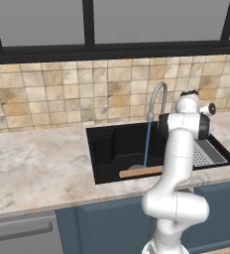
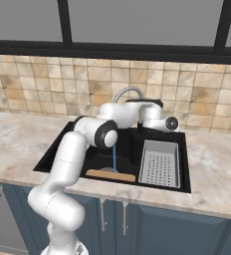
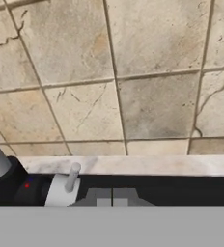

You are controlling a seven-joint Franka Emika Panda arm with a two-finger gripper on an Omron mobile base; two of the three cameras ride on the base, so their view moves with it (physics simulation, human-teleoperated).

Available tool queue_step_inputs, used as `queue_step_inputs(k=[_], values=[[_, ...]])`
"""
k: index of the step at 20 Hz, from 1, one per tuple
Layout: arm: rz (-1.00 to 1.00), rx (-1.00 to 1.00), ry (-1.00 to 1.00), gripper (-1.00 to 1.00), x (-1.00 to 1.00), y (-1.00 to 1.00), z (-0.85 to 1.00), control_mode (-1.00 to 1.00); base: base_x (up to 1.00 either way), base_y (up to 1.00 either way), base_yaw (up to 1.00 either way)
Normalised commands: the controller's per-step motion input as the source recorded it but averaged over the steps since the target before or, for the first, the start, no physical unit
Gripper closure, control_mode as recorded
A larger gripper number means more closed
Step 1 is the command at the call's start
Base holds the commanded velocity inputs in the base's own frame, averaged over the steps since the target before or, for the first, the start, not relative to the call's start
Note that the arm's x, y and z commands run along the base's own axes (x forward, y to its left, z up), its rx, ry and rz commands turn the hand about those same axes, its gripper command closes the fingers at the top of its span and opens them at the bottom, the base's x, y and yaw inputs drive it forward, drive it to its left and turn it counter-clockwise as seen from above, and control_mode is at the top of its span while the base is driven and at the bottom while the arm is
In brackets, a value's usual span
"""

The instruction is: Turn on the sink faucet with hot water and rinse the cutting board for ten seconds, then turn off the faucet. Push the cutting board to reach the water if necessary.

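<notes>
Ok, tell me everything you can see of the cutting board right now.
The cutting board is a thin, flat, light-brown wooden rectangle, long and narrow. It lies flat on the floor of the black sink, along the front wall. The blue water falls from the sink faucet and seems to land at or just behind its far edge. Nothing grips it.

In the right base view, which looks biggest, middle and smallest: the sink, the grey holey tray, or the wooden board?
1. The sink, biggest.
2. The grey tray, middle.
3. The cutting board, smallest; part of it may be hidden.
</notes>
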Motion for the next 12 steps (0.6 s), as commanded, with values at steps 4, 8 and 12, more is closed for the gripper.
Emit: queue_step_inputs(k=[4, 8, 12], values=[[0.03, 0.00, 0.06, 1.00, 0.04, 0.00, 0.00, -1.00, 0.00, 0.00, 0.00], [0.02, 0.00, 0.01, 1.00, 0.00, 0.00, 0.00, -1.00, 0.00, 0.00, 0.00], [0.00, 0.00, 0.00, 1.00, 0.00, 0.00, 0.00, -1.00, 0.00, 0.00, 0.00]])
